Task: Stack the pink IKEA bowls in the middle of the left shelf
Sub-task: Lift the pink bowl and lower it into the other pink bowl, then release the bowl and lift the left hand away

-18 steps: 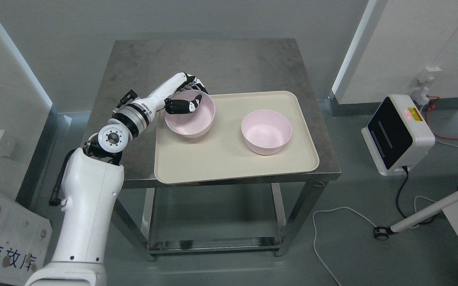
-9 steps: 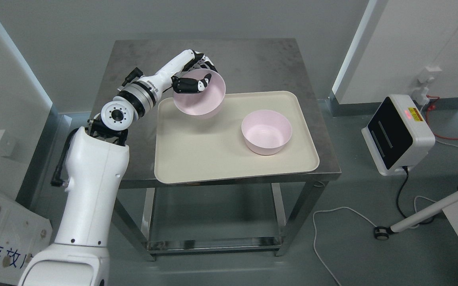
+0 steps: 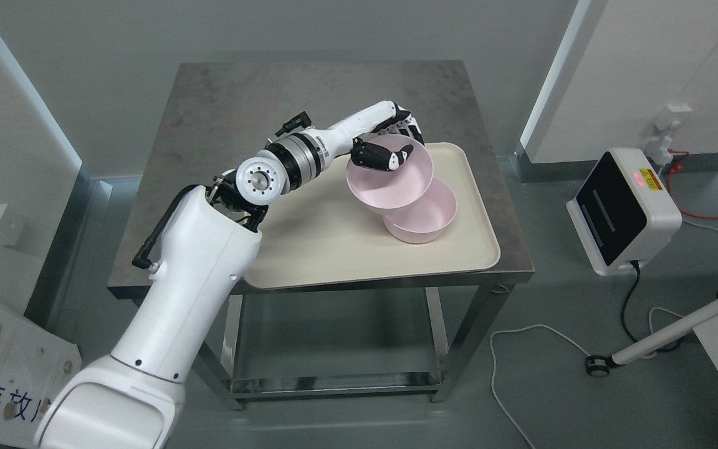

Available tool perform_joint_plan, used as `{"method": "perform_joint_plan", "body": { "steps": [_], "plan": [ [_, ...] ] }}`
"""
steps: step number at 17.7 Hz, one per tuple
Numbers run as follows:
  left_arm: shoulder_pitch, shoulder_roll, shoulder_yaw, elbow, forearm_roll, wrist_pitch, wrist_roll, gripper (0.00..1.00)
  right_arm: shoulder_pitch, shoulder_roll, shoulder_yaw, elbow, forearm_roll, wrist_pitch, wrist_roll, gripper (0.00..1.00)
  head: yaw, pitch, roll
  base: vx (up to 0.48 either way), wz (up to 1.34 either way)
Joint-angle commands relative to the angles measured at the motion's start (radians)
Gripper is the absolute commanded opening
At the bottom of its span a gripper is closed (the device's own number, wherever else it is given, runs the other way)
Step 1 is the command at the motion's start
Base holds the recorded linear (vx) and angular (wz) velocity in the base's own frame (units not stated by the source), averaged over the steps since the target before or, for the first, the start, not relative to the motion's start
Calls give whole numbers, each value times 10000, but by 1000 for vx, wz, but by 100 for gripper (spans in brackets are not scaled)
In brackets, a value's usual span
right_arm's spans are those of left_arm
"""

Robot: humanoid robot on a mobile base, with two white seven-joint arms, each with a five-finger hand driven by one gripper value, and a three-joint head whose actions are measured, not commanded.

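The left hand pinches the rim of a pink bowl, thumb inside and fingers outside. In the last second it has lifted that bowl off the tray's nine o'clock side and swung it toward three o'clock. It now hangs tilted over the second bowl, which sits empty on the tray. The stacking looks close; neither bowl holds anything.

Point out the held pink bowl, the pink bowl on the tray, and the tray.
held pink bowl (image 3: 390, 184), head view, inner wall
pink bowl on the tray (image 3: 424, 218), head view, inner floor
tray (image 3: 334, 240), head view, bare surface
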Motion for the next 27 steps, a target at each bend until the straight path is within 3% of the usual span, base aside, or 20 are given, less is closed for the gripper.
{"method": "perform_joint_plan", "body": {
  "steps": [1, 7, 10, 14, 16, 18, 20, 23, 27],
  "plan": [
    [-483, 157, -2231, 708, 230, 7, 406, 3, 0, -175, -92, 0, 77, 7, 14, 100, 0, 0, 0, 0, 0],
    [-591, 157, -2109, 1198, 230, -39, 1018, 7, 0, -175, -92, 0, 77, 7, -1, 100, 0, 0, 0, 0, 0],
    [-591, 157, -2017, 1292, 230, -70, 1251, 33, 0, -175, -107, 0, 77, 7, -1, 100, 0, 0, 0, 0, 0],
    [-560, 157, -1084, 1261, 260, -161, 1205, 45, 0, -175, -107, 0, 77, 7, -1, 100, 0, 0, 0, 0, 0],
    [-484, 157, 18, 1002, 489, -498, 1190, 59, 0, -175, -107, 0, 77, 7, -1, 100, 0, 0, 0, 0, 0],
    [-301, 157, 1642, 100, 1999, -668, 1266, 76, 0, -175, -107, 0, 77, 7, -1, 100, 0, 0, 0, 0, 0],
    [218, 157, 3054, -1567, 4863, -638, 1175, 78, 0, -175, -107, 0, 77, 7, -1, 100, 0, 0, 0, 0, 0],
    [2210, 157, 2788, -4286, 5123, -545, 396, 83, 0, -175, -92, 0, 77, 7, -1, 100, 0, 0, 0, 0, 0],
    [2845, 610, 1254, -4997, 4070, -1064, -329, 83, 0, -175, -92, 0, 77, 7, -1, 100, 0, 0, 0, 0, 0]
  ]
}}
